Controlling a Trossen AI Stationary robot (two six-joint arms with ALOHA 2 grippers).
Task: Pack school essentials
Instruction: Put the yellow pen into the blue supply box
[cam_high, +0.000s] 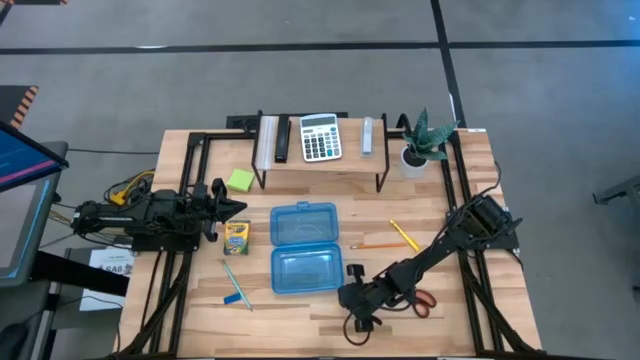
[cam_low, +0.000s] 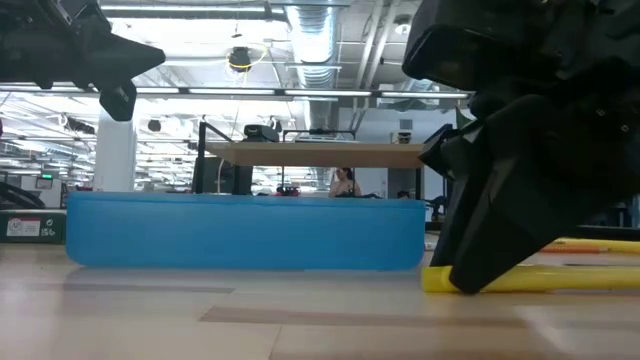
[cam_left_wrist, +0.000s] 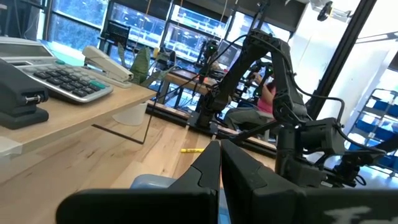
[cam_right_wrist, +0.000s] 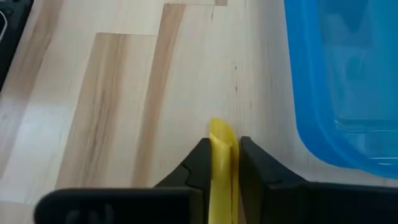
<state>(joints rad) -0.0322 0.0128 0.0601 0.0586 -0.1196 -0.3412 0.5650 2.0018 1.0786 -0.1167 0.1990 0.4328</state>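
Note:
An open blue plastic case (cam_high: 305, 250) lies mid-table. My right gripper (cam_high: 352, 300) stands just right of its near half, tilted steeply down and shut on a yellow stick (cam_right_wrist: 221, 155) that lies on the table (cam_low: 540, 278). The arm hides the stick in the high view. A yellow pencil (cam_high: 405, 236), an orange pencil (cam_high: 370, 245) and red-handled scissors (cam_high: 425, 301) lie to the right. A crayon box (cam_high: 236, 236), a blue pen (cam_high: 236, 283) and a green sticky-note pad (cam_high: 239, 180) lie left of the case. My left gripper (cam_high: 240, 208) waits shut at the left, above the table. My right gripper pinches the yellow stick near one end (cam_right_wrist: 221, 138) between its two fingers, one on each long side. The fingers slant down from the table's right and lie along the stick. It rests flat on the table (cam_low: 445, 281), its length running under the gripper.
A low wooden shelf (cam_high: 320, 160) at the back carries a calculator (cam_high: 320, 137) and a stapler (cam_high: 369, 135); a small potted plant (cam_high: 425, 140) stands at the back right. The blue case's wall (cam_low: 240, 232) rises close beside my right gripper.

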